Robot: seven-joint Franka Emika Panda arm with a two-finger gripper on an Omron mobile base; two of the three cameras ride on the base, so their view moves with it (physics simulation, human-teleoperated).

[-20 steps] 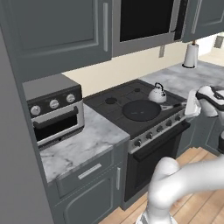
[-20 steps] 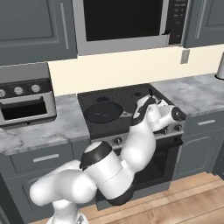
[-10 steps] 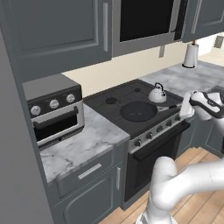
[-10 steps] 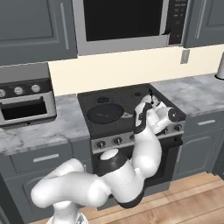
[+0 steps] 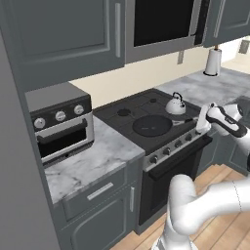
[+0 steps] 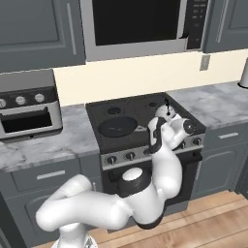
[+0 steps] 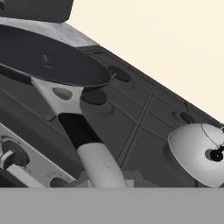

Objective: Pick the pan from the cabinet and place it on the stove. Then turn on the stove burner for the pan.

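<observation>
Gripper (image 5: 201,125) sits right of centre in the left base view, at the front right corner of the stove (image 5: 161,146). In that view we see the fingers drawn together on the end of the pan (image 5: 152,125) handle, so it's clamped on the pan. In the hand view the handle runs from bottom centre up to the pan (image 7: 48,59) at upper left: white grip, black middle section, pale bracket with a hole, then the dark dish. Fingertips themselves show on both sides of the handle at the bottom of the hand view. In the right base view the gripper (image 6: 156,131) is at frame centre, w/ the pan (image 6: 117,126) just left of it.

Pan lies on the cooktop, front burner area, centre of the left base view; whether it's fully resting or slightly lifted we can't tell.

Kettle (image 5: 175,104), small and silver, stands on the stove just behind and right of the pan, close to the handle, not touching it as far as we see. Hand view shows the kettle (image 7: 199,154) at lower right. Knob row (image 5: 178,144) runs along the stove front, below the pan. Toaster oven (image 5: 61,122) is on the marble counter (image 5: 95,158) at left. Microwave (image 5: 166,22) hangs at top centre, wall cabinet (image 5: 63,34) at upper left w/ doors shut. Paper towel roll (image 5: 212,61) stands upper right.

No writing or brand that we can read.
</observation>
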